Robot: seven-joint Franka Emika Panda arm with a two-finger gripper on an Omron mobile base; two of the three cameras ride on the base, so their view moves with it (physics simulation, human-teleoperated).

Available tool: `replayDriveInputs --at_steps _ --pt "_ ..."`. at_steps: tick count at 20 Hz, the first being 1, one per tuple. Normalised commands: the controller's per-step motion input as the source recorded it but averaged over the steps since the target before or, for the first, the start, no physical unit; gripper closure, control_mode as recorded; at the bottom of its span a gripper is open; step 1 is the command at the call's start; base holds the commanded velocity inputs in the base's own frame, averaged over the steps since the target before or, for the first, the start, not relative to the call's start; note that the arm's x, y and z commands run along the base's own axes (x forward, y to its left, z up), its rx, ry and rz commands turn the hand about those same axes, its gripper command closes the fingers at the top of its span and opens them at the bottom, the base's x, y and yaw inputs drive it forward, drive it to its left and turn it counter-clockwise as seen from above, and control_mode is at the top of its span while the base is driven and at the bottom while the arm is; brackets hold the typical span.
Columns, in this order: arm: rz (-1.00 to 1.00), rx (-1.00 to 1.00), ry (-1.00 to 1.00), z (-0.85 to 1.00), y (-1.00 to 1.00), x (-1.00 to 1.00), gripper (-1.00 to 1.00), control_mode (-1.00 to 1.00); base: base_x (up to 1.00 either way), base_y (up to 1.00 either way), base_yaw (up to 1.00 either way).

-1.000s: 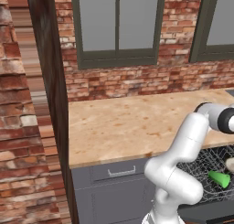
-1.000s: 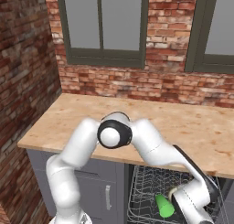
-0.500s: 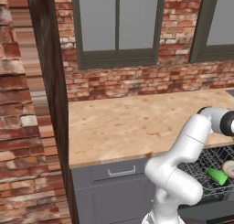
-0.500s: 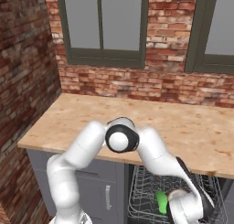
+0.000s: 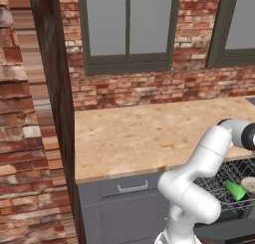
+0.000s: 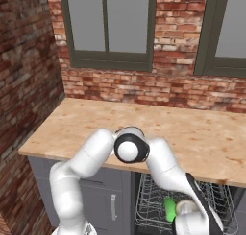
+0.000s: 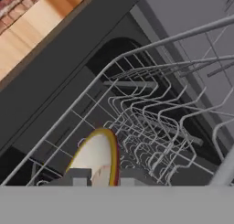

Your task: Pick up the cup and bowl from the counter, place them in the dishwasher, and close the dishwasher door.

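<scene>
The pale bowl [image 7: 97,157] stands on edge over the dishwasher's wire rack [image 7: 155,113], right between the fingertips of my gripper [image 7: 103,177]. The gap beside it is narrow, and whether the fingers still pinch it is unclear. In the base views the bowl [image 5: 247,184] [image 6: 184,207] sits low in the rack [image 5: 216,185] [image 6: 149,200], just beside the green cup [image 5: 233,189] [image 6: 169,209], which lies on its side. The tan counter [image 5: 149,133] [image 6: 144,123] runs above the open dishwasher. The dishwasher door is hidden.
A grey drawer with a silver handle [image 5: 132,187] sits under the counter left of the rack. A dark post [image 5: 52,113] and brick wall close off the left side. My own arm arches over the counter edge [image 6: 129,150] down into the rack.
The hand has sunk lower into the rack with the bowl. The green cup has shifted a little.
</scene>
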Motion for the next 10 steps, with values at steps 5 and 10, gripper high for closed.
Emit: replayDriveInputs --at_steps 5,10 --pt "-0.02 -0.02 -0.19 0.59 -0.07 -0.02 -1.00 -1.00 0.00 0.00 0.00" --pt "-0.01 0.00 -0.15 0.81 -0.02 -0.03 -1.00 -1.00 0.00 0.00 0.00"
